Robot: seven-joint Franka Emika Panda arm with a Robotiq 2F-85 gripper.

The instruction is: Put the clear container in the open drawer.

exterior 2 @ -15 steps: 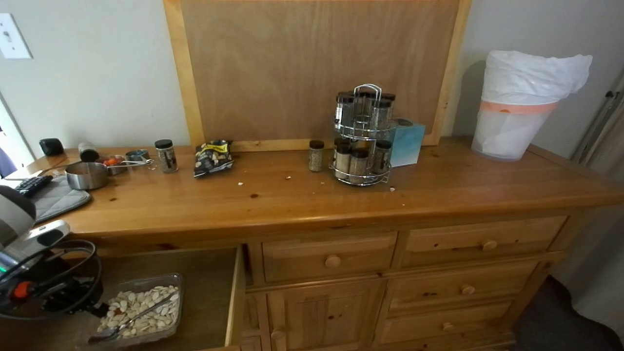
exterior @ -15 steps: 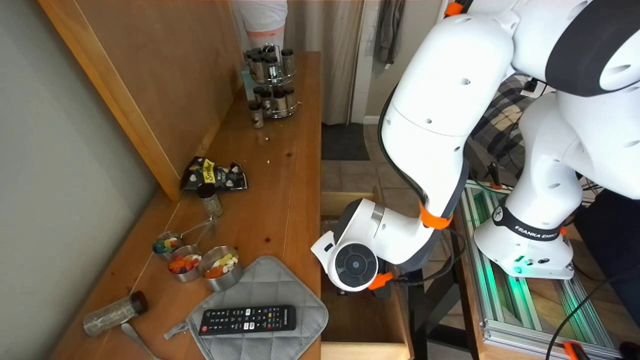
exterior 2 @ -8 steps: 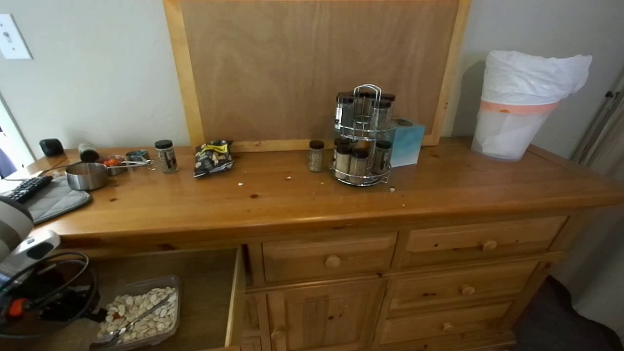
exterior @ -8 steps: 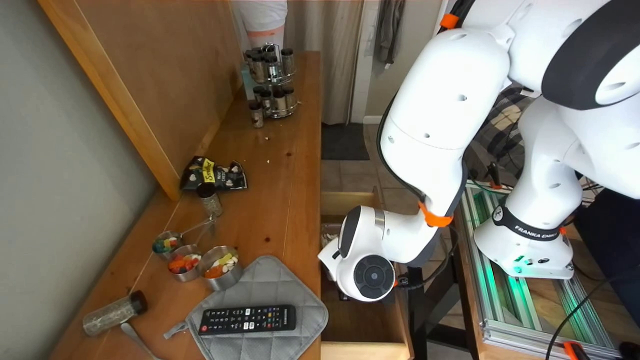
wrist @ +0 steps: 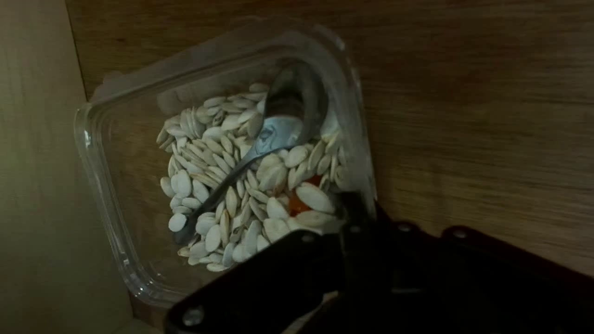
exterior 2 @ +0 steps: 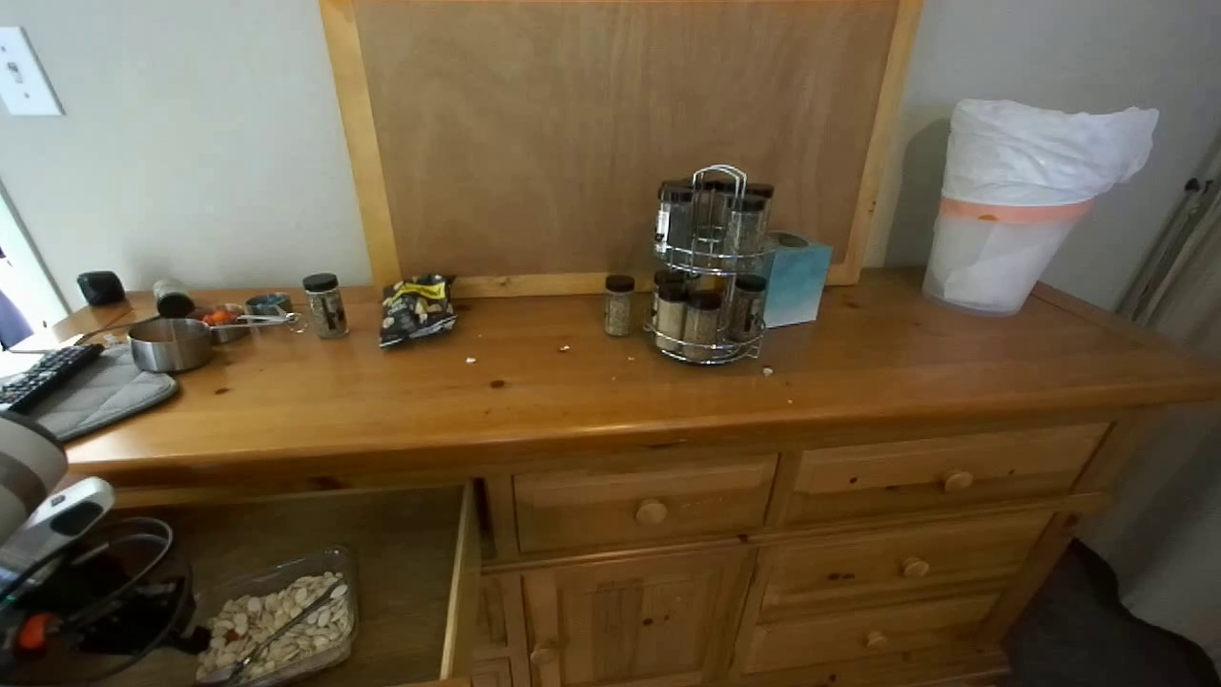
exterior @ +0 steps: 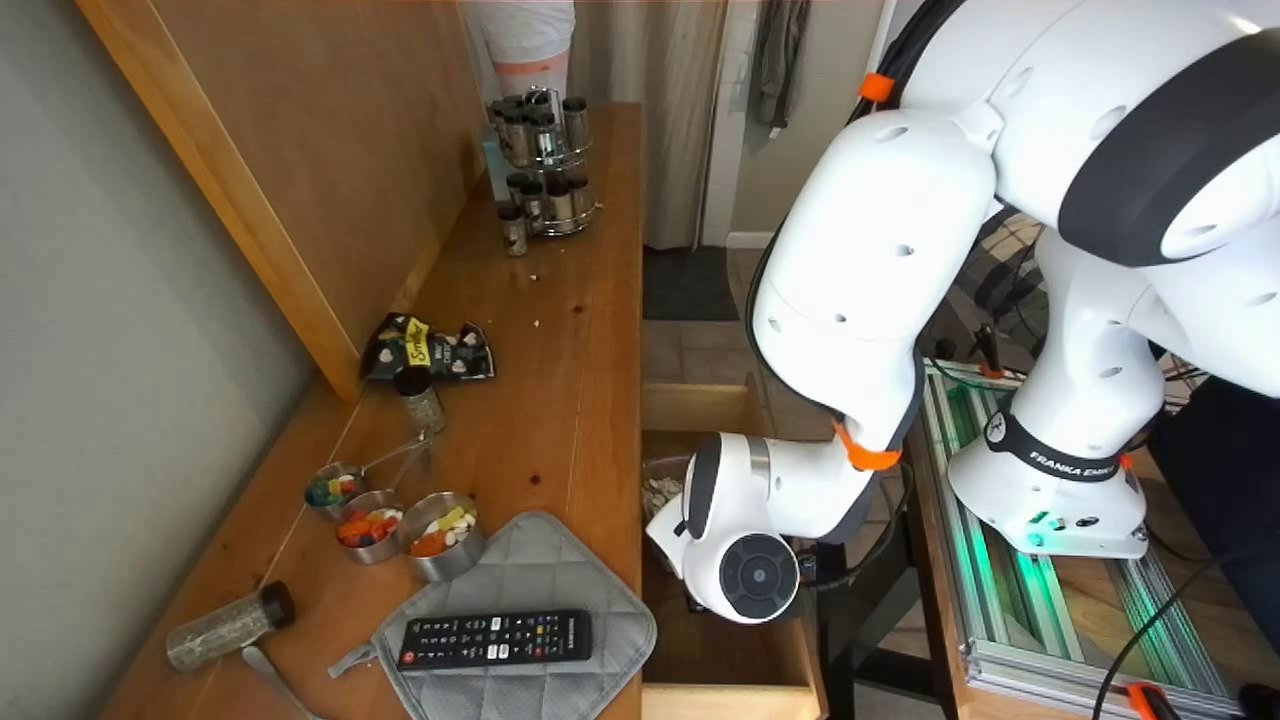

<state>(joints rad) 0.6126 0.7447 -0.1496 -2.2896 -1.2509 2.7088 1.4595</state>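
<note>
The clear container is inside the open drawer, w/ pale seeds and a spoon in it. Can't tell if its base is fully down on the drawer floor. The end effector looks nearly closed, one finger inside the container's side wall, one outside, so it prob. has hold of that wall; the gap itself is too dark to see.

Handling (est.): thin plastic, light-ish w/ seeds, a bit bendy & slick. Single-wall pinch means far side may droop, and seeds/spoon could slide if tipped. Best hold: mid side wall, well below the rim, not too hard or it may crack. Grip pos. now: mid-side or nr a corner, can't tell, b/c the end effector hides it.

Vs approx 1 s ago: container and end effector sit lower in an exterior view; the arm has come down too, w/ more of the container showing past it. The worktop looks same.
</note>
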